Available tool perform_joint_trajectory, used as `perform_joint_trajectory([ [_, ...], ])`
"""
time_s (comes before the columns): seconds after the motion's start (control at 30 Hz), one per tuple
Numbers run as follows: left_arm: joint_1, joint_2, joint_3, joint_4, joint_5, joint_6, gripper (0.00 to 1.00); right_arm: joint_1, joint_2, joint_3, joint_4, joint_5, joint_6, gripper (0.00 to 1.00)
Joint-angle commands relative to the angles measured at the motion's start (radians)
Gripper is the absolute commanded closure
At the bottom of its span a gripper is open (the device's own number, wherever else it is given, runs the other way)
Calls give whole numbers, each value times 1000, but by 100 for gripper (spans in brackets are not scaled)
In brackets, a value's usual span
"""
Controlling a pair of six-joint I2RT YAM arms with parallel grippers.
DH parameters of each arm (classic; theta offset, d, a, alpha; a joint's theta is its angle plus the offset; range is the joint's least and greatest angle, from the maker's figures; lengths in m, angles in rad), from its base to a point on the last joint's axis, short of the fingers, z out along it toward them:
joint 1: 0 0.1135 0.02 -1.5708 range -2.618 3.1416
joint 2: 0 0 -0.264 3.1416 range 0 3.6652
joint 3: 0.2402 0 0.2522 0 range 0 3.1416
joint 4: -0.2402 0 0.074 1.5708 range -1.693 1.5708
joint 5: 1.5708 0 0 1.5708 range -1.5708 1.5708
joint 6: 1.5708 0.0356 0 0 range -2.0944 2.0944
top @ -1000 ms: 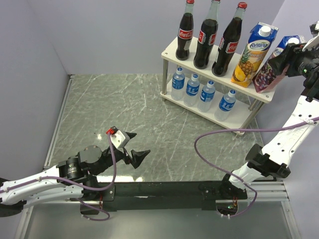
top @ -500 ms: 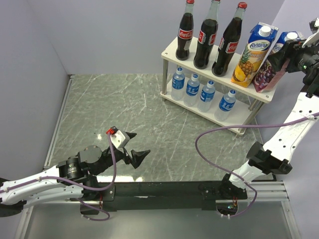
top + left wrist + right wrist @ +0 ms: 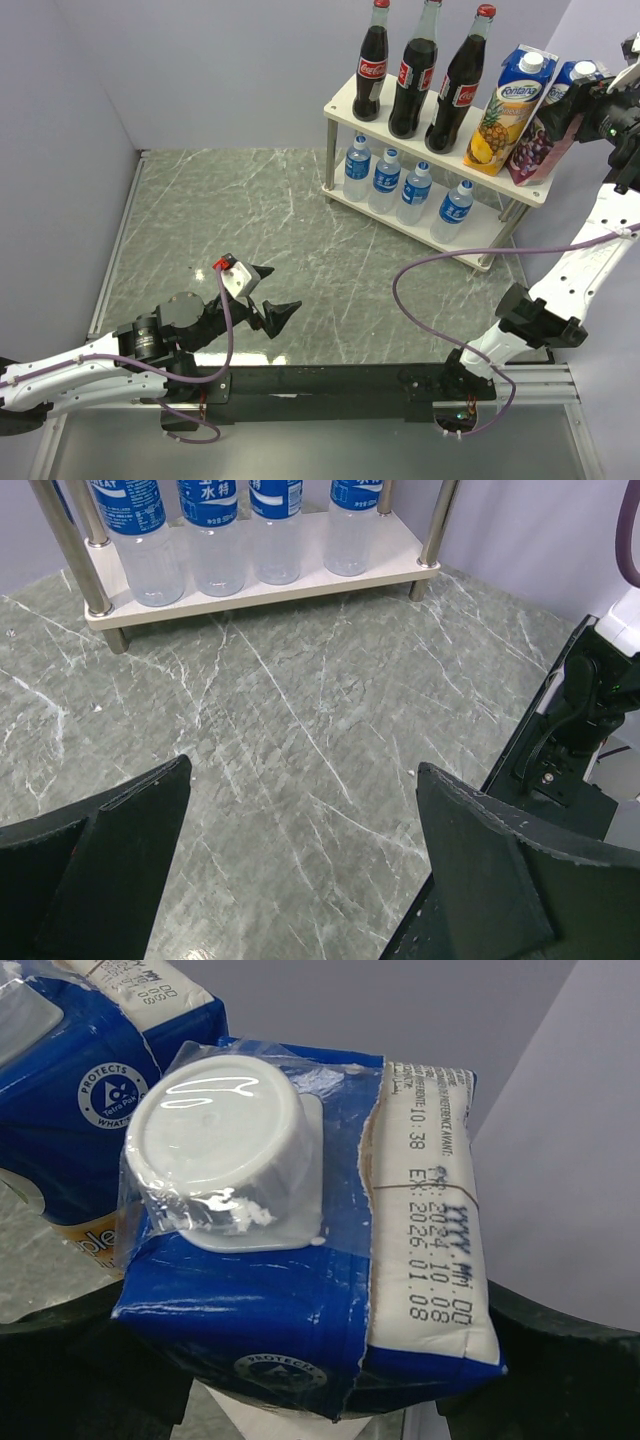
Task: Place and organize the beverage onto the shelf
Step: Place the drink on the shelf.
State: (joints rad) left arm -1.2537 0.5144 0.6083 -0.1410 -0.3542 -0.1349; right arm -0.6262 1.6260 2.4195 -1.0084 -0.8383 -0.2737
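Note:
The shelf stands at the back right. Three cola bottles are upright on its top board. Four water bottles line its lower board and show in the left wrist view. A pineapple juice carton stands on the top board. My right gripper is opening around a grape juice carton, tilted at the top board's right end. In the right wrist view the gripper flanks its blue top. My left gripper is open and empty, well above the table.
The grey marble table is walled at the back and left. A purple cable loops from the right arm over the table's right side. The right arm's base is to the right of the left gripper.
My right gripper has carried the grape carton a little up and left, setting it more upright against the pineapple carton. The left arm has not moved.

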Motion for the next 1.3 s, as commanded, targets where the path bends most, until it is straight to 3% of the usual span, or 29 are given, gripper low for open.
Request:
perform_joint_trajectory([
  [0.0, -6, -4, 28, 18, 1, 4, 0, -1, 3, 12, 82, -28, -25, 17],
  [0.3, -4, -1, 28, 15, -2, 6, 1, -1, 31, -3, 62, -42, -59, 16],
  [0.7, -4, -1, 27, 12, -5, 6, 0, -4, 46, -14, 37, -68, -117, 27],
  [1.03, -4, 1, 27, 14, -8, 6, 1, -92, 63, 7, 37, -223, -113, 36],
  [1.27, -4, 9, 27, 12, -5, 6, 1, -99, 64, 10, 1, -265, -139, 38],
])
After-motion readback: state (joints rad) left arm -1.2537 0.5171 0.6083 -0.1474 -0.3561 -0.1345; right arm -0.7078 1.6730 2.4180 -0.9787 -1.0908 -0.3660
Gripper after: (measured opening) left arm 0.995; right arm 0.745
